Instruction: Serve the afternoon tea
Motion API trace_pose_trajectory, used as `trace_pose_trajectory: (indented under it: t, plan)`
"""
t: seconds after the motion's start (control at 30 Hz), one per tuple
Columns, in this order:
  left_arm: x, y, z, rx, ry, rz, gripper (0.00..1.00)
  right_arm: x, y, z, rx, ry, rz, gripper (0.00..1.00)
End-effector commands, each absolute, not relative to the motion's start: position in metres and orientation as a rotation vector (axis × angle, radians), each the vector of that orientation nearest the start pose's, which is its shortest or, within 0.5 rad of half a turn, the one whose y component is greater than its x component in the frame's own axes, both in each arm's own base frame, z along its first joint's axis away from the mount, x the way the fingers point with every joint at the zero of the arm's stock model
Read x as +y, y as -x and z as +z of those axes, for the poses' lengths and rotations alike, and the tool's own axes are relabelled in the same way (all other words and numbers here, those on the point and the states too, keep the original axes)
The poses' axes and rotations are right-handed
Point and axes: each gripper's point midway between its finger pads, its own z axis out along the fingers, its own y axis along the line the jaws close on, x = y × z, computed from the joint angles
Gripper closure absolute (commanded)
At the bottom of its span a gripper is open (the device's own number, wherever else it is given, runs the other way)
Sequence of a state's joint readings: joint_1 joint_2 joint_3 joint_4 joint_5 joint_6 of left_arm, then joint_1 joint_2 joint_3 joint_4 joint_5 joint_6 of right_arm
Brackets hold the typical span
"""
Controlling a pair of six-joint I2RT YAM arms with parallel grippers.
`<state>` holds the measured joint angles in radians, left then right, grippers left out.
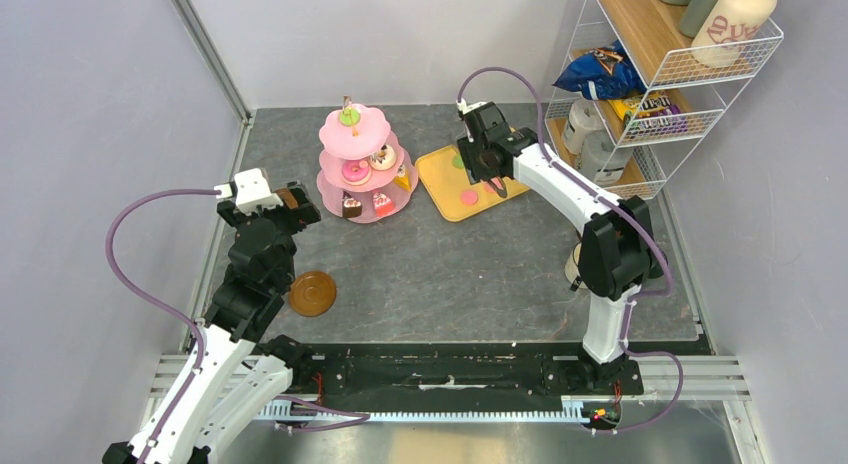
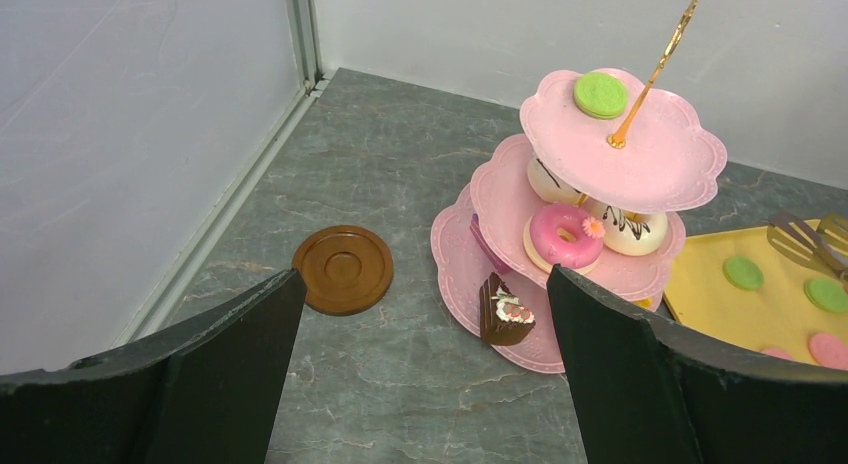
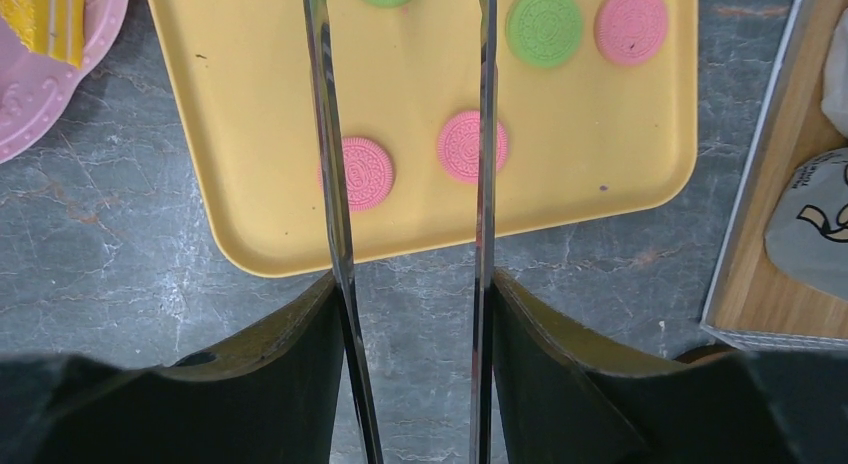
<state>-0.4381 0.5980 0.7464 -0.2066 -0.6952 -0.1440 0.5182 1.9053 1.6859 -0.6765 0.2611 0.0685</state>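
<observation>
The pink three-tier stand stands at the back centre. It holds a green macaron on top, donuts in the middle and cake wedges at the bottom. A brown saucer lies on the table left of the stand. My left gripper is open and empty, above the table between the saucer and the stand. My right gripper is shut on metal tongs, whose arms are spread. It holds them over the yellow tray of pink macarons and green macarons.
A white wire shelf rack at the back right holds a blue crisp bag, a yellow packet and a cream bottle. White mug-like items sit on its lower shelf. Walls close in the left and back.
</observation>
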Motion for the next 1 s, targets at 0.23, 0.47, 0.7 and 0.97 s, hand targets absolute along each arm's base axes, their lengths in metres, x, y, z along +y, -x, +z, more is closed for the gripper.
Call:
trace_pose_trajectory:
  t: [0.23, 0.47, 0.7, 0.97]
  plan:
    - [-0.012, -0.272, 0.313, 1.556, 0.313, 0.064, 0.01, 0.201, -0.441, 0.12, 2.468, 0.399, 0.007, 0.42]
    - [-0.012, -0.271, 0.313, 1.555, 0.313, 0.063, 0.01, 0.198, -0.444, 0.108, 2.491, 0.398, -0.005, 0.42]
    - [-0.012, -0.271, 0.313, 1.554, 0.313, 0.064, 0.01, 0.198, -0.445, 0.093, 2.523, 0.418, -0.022, 0.42]
    - [-0.011, -0.271, 0.313, 1.554, 0.313, 0.065, 0.01, 0.192, -0.442, 0.082, 2.565, 0.444, -0.073, 0.44]
